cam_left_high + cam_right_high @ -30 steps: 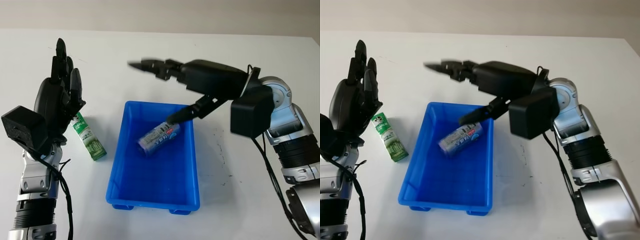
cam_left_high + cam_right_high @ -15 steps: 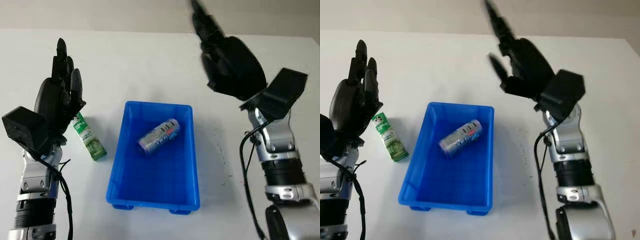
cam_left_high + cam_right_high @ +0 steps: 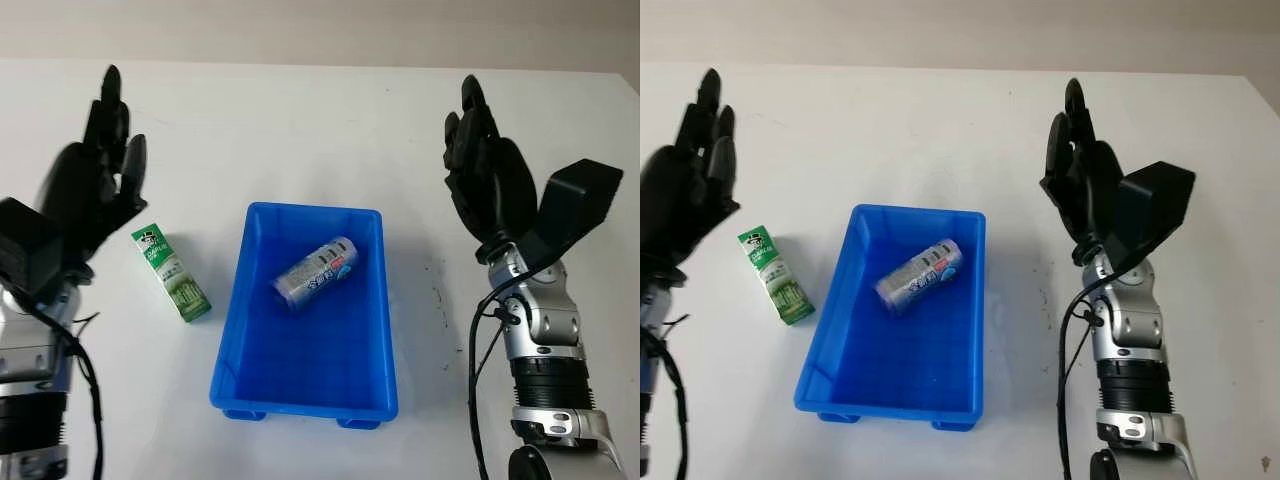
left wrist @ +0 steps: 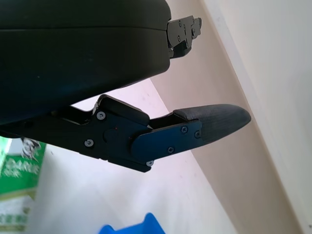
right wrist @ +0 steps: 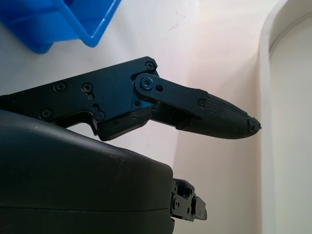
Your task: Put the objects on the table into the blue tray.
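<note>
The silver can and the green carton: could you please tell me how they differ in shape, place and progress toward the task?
The silver can is a round cylinder; the green carton is a flat-sided box. The can lies inside the blue tray, so its step is done; the carton lies on the white table beside the tray, on the left hand's side, not yet moved. Both lie on their sides at a slant, and neither is held; the right hand is open too.

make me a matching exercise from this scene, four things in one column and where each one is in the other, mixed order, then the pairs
Things:
1. can
2. carton
3. left hand
4. right hand

Places:
A. on the table left of the tray
B. raised, open, right of the tray
C. lying in the tray
D. raised, open, above the carton's side of the table

Pairs: 1-C, 2-A, 3-D, 4-B
</note>
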`<state>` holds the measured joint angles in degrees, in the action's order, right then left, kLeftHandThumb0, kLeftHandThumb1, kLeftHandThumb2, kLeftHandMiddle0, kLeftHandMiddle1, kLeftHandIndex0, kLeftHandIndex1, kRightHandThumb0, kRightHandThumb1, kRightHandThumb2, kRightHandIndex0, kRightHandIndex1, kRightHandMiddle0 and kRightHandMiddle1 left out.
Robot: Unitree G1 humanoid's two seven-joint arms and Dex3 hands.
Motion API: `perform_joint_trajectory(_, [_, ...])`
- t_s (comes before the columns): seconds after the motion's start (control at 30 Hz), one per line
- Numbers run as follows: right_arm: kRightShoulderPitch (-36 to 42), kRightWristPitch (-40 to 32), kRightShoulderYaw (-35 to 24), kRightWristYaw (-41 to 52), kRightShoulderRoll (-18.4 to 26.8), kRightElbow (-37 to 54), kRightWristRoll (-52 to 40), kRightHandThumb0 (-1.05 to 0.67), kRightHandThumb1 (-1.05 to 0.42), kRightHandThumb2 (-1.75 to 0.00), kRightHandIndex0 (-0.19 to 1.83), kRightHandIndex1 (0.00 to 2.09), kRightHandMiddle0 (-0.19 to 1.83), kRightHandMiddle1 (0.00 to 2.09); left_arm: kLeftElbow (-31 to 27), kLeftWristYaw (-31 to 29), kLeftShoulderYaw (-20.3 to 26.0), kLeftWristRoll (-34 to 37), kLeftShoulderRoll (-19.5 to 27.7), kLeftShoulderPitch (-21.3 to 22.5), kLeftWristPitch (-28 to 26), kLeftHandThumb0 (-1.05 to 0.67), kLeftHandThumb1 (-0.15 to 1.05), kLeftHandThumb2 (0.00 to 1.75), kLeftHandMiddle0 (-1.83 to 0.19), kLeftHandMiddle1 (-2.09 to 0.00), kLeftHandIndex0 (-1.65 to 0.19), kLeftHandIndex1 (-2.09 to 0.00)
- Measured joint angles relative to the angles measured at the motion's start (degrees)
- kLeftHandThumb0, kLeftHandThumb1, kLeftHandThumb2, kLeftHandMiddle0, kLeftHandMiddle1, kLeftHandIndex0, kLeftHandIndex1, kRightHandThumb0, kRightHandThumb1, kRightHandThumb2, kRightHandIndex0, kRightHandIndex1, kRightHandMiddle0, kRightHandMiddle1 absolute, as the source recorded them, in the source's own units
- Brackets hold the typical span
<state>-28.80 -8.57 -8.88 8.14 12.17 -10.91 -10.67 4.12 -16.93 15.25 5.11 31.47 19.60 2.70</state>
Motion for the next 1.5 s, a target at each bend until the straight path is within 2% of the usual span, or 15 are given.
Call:
perform_joint_trajectory(0.13, [0.0, -0.3, 0.0, 0.0, 0.0, -0.4, 0.5, -0.79, -1.05, -0.81, -0.19, 0.00, -0.19, 0.00, -0.3, -2.3, 0.1, -1.9, 3.3, -0.6, 1.1, -0.78, 1.05, 0.49, 0.19, 0.00, 0.19, 0.00])
perform_joint_trajectory(0.23, [-0.1, -0.3, 0.0, 0.7, 0.1, -0.5, 0.6, -0.79, -1.05, -0.81, -0.19, 0.00, -0.19, 0.00, -0.6, -6.5, 0.0, -2.3, 6.9, -1.1, 1.2, -0.78, 1.04, 0.20, 0.15, -0.04, 0.13, -0.05])
perform_joint_trajectory(0.33, [-0.1, -1.0, 0.0, 1.4, 0.4, -0.5, 0.7, -0.79, -1.05, -0.80, -0.19, 0.00, -0.19, 0.00, -1.3, -10.0, -0.4, -5.6, 12.2, -1.7, 1.0, -0.70, 0.97, 0.07, 0.01, -0.08, 0.01, -0.08])
perform_joint_trajectory(0.47, [-0.1, -2.0, -0.4, 2.4, 0.7, -0.5, 0.3, -0.79, -1.05, -0.79, -0.19, 0.00, -0.19, 0.00, -1.1, -9.4, -2.2, -17.2, 20.0, -1.8, 7.9, -0.50, 0.86, 0.04, -0.15, -0.08, -0.14, -0.09])
perform_joint_trajectory(0.67, [-0.3, -3.7, -0.7, 3.1, 0.9, -0.3, -0.3, -0.78, -1.05, -0.79, -0.19, 0.00, -0.19, 0.00, 1.0, -8.4, -7.9, -29.8, 27.0, -1.4, 19.3, -0.34, 0.84, 0.05, -0.21, -0.08, -0.19, -0.09])
perform_joint_trajectory(0.83, [-0.3, -4.1, -1.0, 3.9, 1.7, 0.2, -0.9, -0.77, -1.05, -0.80, -0.19, 0.00, -0.19, 0.00, 3.8, -8.1, -12.4, -35.1, 28.3, -0.5, 26.2, -0.28, 0.80, 0.04, -0.26, -0.08, -0.25, -0.10])
perform_joint_trajectory(1.1, [-0.3, -4.3, -1.5, 4.6, 2.2, 0.4, -1.3, -0.77, -1.05, -0.80, -0.19, 0.00, -0.19, 0.00, 4.8, -8.9, -16.6, -38.1, 28.7, 1.8, 29.5, -0.26, 0.78, 0.05, -0.34, -0.09, -0.36, -0.13])
perform_joint_trajectory(1.23, [-0.3, -4.3, -1.6, 4.7, 2.4, 0.4, -1.3, -0.77, -1.05, -0.81, -0.19, 0.00, -0.19, 0.00, 8.0, -7.2, -19.0, -39.4, 28.6, 3.2, 33.6, -0.29, 0.79, 0.05, -0.44, -0.13, -0.45, -0.17])
perform_joint_trajectory(1.27, [-0.3, -4.4, -1.6, 4.7, 2.4, 0.4, -1.3, -0.77, -1.05, -0.81, -0.19, 0.00, -0.19, 0.00, 9.2, -5.9, -19.7, -40.3, 28.4, 3.4, 35.1, -0.30, 0.79, 0.05, -0.46, -0.17, -0.47, -0.20])
perform_joint_trajectory(1.3, [-0.3, -4.4, -1.7, 4.7, 2.5, 0.4, -1.3, -0.77, -1.05, -0.81, -0.19, 0.00, -0.19, 0.00, 10.2, -4.5, -20.0, -41.1, 28.4, 3.8, 36.5, -0.30, 0.79, 0.05, -0.39, -0.37, -0.44, -0.32])
perform_joint_trajectory(1.33, [-0.3, -4.4, -1.8, 4.8, 2.5, 0.4, -1.3, -0.77, -1.05, -0.81, -0.19, 0.00, -0.19, 0.00, 11.1, -3.2, -20.4, -41.9, 28.4, 4.4, 37.6, -0.30, 0.79, 0.05, -0.28, -0.60, -0.36, -0.49])
perform_joint_trajectory(1.37, [-0.3, -4.4, -1.8, 4.8, 2.5, 0.4, -1.3, -0.77, -1.05, -0.81, -0.19, 0.00, -0.19, 0.00, 11.8, -2.2, -20.7, -42.6, 28.4, 4.7, 38.4, -0.30, 0.81, 0.06, -0.18, -0.85, -0.24, -0.77])
perform_joint_trajectory(1.4, [-0.3, -4.4, -1.8, 4.9, 2.5, 0.5, -1.3, -0.77, -1.05, -0.81, -0.19, 0.00, -0.19, 0.00, 12.5, -1.2, -20.9, -43.3, 28.4, 4.9, 39.3, -0.30, 0.82, 0.06, -0.13, -0.99, -0.15, -0.95])
perform_joint_trajectory(1.47, [-0.3, -4.4, -1.8, 4.9, 2.5, 0.5, -1.3, -0.77, -1.05, -0.81, -0.19, 0.00, -0.19, 0.00, 14.0, 1.5, -21.4, -45.1, 28.4, 5.3, 41.2, -0.32, 0.86, 0.06, -0.03, -1.42, -0.06, -1.37])
perform_joint_trajectory(1.5, [-0.3, -4.4, -1.8, 5.0, 2.5, 0.4, -1.3, -0.77, -1.05, -0.81, -0.19, 0.00, -0.19, 0.00, 14.9, 3.4, -21.7, -46.4, 28.4, 5.6, 42.4, -0.33, 0.87, 0.06, -0.03, -1.51, -0.06, -1.46])
